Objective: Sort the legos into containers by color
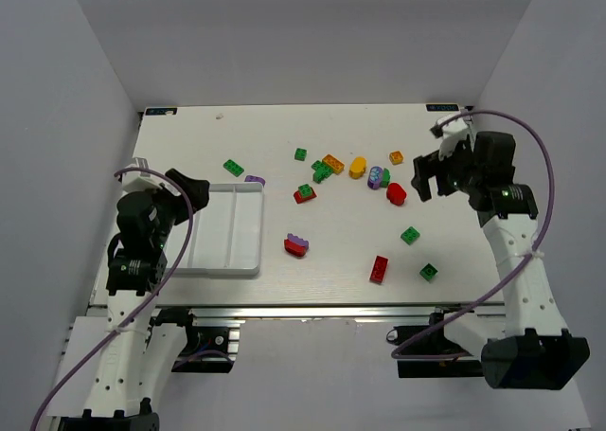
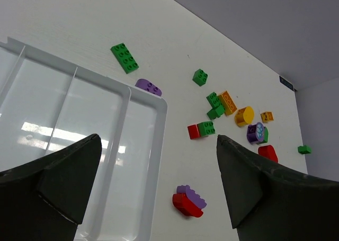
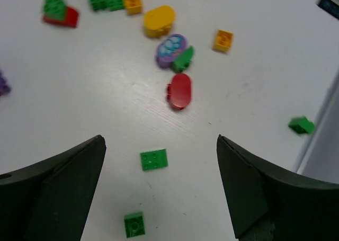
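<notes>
The legos lie scattered on the white table: a green plate [image 1: 233,168], a purple piece [image 1: 255,179], a red-and-purple pair [image 1: 296,245], a red brick [image 1: 380,269], green bricks [image 1: 410,235] and a yellow one [image 1: 358,167]. The white tray [image 1: 232,227] with its long containers sits at the left, nothing in the part that shows. My left gripper [image 1: 194,189] hangs open over the tray [image 2: 143,145], nothing between its fingers [image 2: 63,183]. My right gripper [image 1: 431,175] is open above a flat green brick [image 3: 154,159], with a red oval piece [image 3: 179,90] just beyond.
Grey walls enclose the table on three sides. A cluster of orange [image 1: 332,162], green [image 1: 322,171], purple-round [image 1: 376,176] and red [image 1: 396,193] pieces sits at the back centre. A small green cube [image 3: 134,224] lies near my right gripper, and another green brick [image 3: 301,125] lies near the right wall.
</notes>
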You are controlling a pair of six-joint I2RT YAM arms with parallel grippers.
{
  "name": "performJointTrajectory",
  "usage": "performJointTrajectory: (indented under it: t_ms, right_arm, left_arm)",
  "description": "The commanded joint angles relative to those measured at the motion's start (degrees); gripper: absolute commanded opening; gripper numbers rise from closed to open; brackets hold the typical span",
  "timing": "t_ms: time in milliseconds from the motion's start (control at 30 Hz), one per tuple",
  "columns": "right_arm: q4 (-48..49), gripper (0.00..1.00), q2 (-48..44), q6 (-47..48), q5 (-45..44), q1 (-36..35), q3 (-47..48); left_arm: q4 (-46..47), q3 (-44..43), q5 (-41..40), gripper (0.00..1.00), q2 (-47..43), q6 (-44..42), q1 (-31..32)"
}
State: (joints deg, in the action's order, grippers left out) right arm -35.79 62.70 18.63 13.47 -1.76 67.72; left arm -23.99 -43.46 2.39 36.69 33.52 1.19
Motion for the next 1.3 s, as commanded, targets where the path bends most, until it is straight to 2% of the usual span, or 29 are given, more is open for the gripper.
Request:
performJointTrajectory:
  t_ms: [0, 100, 233, 333, 367, 433, 467, 500, 567, 600, 633, 667, 767, 1067, 1267]
  right_arm:
    - [-0.51, 0.9, -6.79, 20.63, 24.97, -0.61, -4.43]
    - [4.14, 0.9, -10.4, 25.4, 24.95, -3.24, -10.76]
    - [3.72, 0.9, -5.6, 25.66, 21.51, -8.07, -10.95]
    - [0.2, 0.89, -0.58, 23.83, 22.12, -9.31, -7.61]
    - [-0.68, 0.88, 0.57, 23.12, 22.56, -9.58, -7.0]
    - [-0.25, 0.75, 2.86, 19.88, 22.56, -10.71, -5.94]
    - [0.45, 0.53, 3.39, 18.21, 21.95, -11.33, -6.02]
    - [2.29, 0.39, 3.83, 16.71, 20.73, -11.68, -6.2]
    - [3.88, 0.17, 4.71, 13.63, 18.88, -13.09, -6.38]
    - [5.8, 0.21, 4.98, 12.84, 18.26, -13.36, -6.64]
    - [6.6, 0.31, 5.24, 11.7, 18.17, -13.44, -7.07]
    - [7.66, 0.57, 5.42, 10.91, 18.08, -13.53, -7.25]
    - [9.33, 0.89, 6.91, 9.23, 17.99, -14.06, -7.08]
    - [11.44, 0.89, 12.8, 6.59, 19.65, -14.06, -4.45]
    - [13.29, 0.81, 15.0, 6.68, 23.79, -14.06, -4.79]
  left_arm:
    - [0.7, -0.75, 1.47, 0.98, -0.3, 1.72, -0.14]
    - [-0.35, -0.92, 1.65, 0.98, -0.65, 2.78, -0.14]
    - [-1.5, -1.27, 2.17, 0.86, -0.57, 3.74, -0.14]
    - [-1.24, -1.45, 3.75, 0.54, 0.4, 4.36, -0.14]
    - [-1.06, -1.62, 4.19, 0.36, 1.53, 4.97, -0.14]
    - [-0.97, -2.41, 5.51, 0.28, 3.12, 5.5, -0.14]
    - [-0.89, -2.68, 5.78, 0.28, 5.3, 6.03, -0.14]
    - [-1.23, -3.2, 5.87, 0.32, 6.46, 6.47, -0.14]
    - [-1.94, -4.87, 5.08, 0.5, 9.09, 7.61, -0.14]
    - [-2.72, -5.66, 4.64, 0.64, 11.98, 7.96, -0.14]
    - [-3.25, -7.41, 4.29, 0.69, 13.4, 8.14, -0.14]
    - [-3.69, -8.3, 3.5, 0.72, 14.98, 8.23, -0.14]
    - [-5.98, -12.24, 1.75, 0.8, 20.95, 7.44, -0.14]
    - [-13.88, -28.05, -6.69, 0.86, 39.94, 3.66, 2.06]
    - [-17.05, -40.1, -14.34, 0.86, 55.12, -0.47, 7.51]
